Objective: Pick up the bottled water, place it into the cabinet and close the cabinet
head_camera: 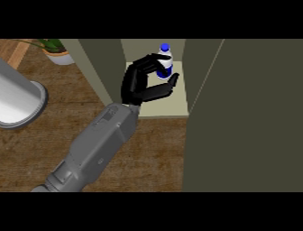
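Note:
The bottled water [167, 58], clear with a blue cap and blue label, stands upright at the back of the pale cabinet shelf [171, 107]. My left hand [144, 89] reaches into the cabinet from the lower left. Its fingers curl round the bottle's left side and its thumb lies at the bottle's right, and most of the bottle's lower part shows between them. The cabinet door [260, 117], a big dark olive panel, stands open at the right. My right hand does not show.
A thick white cylinder [7, 90] with a grey rim fills the left edge. A potted plant [56, 52] stands at the back left. The cabinet's left wall [98, 72] runs close to my forearm. Wooden counter [28, 153] lies in front.

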`<state>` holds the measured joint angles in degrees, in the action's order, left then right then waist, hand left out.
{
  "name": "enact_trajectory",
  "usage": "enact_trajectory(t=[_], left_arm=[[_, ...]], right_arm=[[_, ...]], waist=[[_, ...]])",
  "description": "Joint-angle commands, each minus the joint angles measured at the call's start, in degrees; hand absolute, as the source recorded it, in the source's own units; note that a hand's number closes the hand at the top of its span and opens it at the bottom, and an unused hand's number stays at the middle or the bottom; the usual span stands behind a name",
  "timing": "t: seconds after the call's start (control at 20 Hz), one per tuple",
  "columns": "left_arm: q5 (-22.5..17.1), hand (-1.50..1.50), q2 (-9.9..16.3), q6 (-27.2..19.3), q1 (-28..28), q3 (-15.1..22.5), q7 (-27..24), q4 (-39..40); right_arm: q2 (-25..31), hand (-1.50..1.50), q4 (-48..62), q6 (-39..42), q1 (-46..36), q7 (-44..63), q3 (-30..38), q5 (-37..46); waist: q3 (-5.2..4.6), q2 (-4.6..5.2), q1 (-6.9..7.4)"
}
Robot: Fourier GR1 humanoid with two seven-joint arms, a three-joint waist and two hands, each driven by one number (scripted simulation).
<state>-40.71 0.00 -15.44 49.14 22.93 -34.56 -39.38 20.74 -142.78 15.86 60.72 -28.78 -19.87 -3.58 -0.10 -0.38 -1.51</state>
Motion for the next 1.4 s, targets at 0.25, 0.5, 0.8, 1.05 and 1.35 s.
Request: enact_trajectory(t=[0.25,0.5,0.8,1.05,1.35], left_arm=[[-0.91,-1.50,0.21,0.59,-21.30,14.02,3.47,-22.08],[0.03,-1.50,7.09,-2.72,-34.08,15.43,1.01,-34.45],[-1.58,-1.50,16.24,-0.06,-47.60,15.35,-1.20,-47.86],[-1.03,-1.50,23.14,4.55,-53.58,15.68,-3.79,-52.59],[-3.51,-1.50,32.53,11.20,-60.06,10.24,-7.80,-56.60]], right_arm=[[-0.66,-1.50,-8.12,-3.56,4.02,2.58,-3.29,3.86],[0.76,-1.50,-10.01,-4.61,5.36,2.40,-3.85,5.20],[5.60,1.50,-8.24,-2.06,3.86,2.79,-7.63,9.92],[13.34,1.50,-9.90,3.26,-3.16,2.15,-5.59,13.23],[17.80,1.50,-10.64,4.17,-7.92,5.89,-8.66,15.44]], waist=[[0.02,-0.67,2.72],[-0.02,-0.60,3.35],[-0.10,-0.47,3.91],[-0.24,-0.63,5.12],[-0.45,-0.38,4.96]])
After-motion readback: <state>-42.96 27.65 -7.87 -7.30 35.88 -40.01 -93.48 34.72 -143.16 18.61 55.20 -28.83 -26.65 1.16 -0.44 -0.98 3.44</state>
